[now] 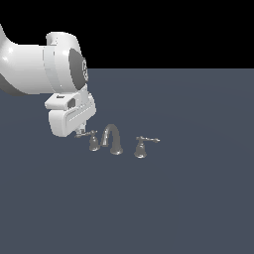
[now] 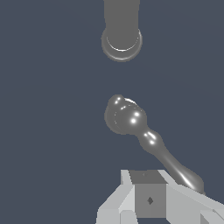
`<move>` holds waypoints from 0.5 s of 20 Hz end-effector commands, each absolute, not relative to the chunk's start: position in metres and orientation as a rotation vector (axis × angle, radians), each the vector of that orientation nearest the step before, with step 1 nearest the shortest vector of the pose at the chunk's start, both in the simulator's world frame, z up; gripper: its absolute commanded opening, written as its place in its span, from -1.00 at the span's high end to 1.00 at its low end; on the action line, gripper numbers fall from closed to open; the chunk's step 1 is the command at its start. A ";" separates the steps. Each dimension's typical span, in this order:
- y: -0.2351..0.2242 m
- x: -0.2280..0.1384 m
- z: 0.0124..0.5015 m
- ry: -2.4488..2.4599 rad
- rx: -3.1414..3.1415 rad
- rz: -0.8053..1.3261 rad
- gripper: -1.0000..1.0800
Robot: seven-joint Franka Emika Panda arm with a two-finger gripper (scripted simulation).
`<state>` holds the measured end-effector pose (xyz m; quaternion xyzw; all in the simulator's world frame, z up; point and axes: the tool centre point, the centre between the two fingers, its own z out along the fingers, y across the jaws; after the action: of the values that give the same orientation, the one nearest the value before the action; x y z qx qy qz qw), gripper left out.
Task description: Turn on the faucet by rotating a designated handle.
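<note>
The faucet (image 1: pixel 113 139) is being shown as a small chrome three-piece set standing on a plain dark grey-blue floor (image 1: pixel 188 198). An arched spout (image 1: pixel 112 138) is being flanked by two lever handles on flared bases. The handle (image 1: pixel 90 139) is being seen on the exterior view's left of the spout, with its thin lever jutting toward that view's left. The twin handle (image 1: pixel 144 146) is being seen on the exterior view's right of the spout, its lever pointing the opposite way.

The white robot arm (image 1: pixel 44 69) is being presented entering from the exterior view's left, with its wrist housing hanging just above and beside the handle. The gripper (image 1: pixel 79 132) is being largely hidden by that housing; only a small part is being seen next to the lever tip.

In the wrist view, the handle (image 2: pixel 131 120) is being looked down upon: its rounded top is being shown centrally, and its lever is running out to a grey finger (image 2: pixel 148 199) of the gripper (image 2: pixel 151 201). The lever tip is being seen right beside that finger; contact cannot be confirmed. The spout's base is being shown beyond the handle. The spacing of the fingers cannot be told from either view.
</note>
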<state>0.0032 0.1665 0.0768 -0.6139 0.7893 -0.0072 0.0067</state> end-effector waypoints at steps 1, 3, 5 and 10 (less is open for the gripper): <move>0.172 -0.014 0.077 2.471 -1.940 -0.003 1.00; 0.172 -0.020 0.077 2.470 -1.941 -0.002 1.00; 0.173 -0.023 0.077 2.470 -1.942 -0.001 1.00; 0.156 -0.023 0.077 2.475 -1.929 -0.026 1.00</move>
<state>-0.0152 0.1597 0.0767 -0.6144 0.7889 -0.0113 0.0063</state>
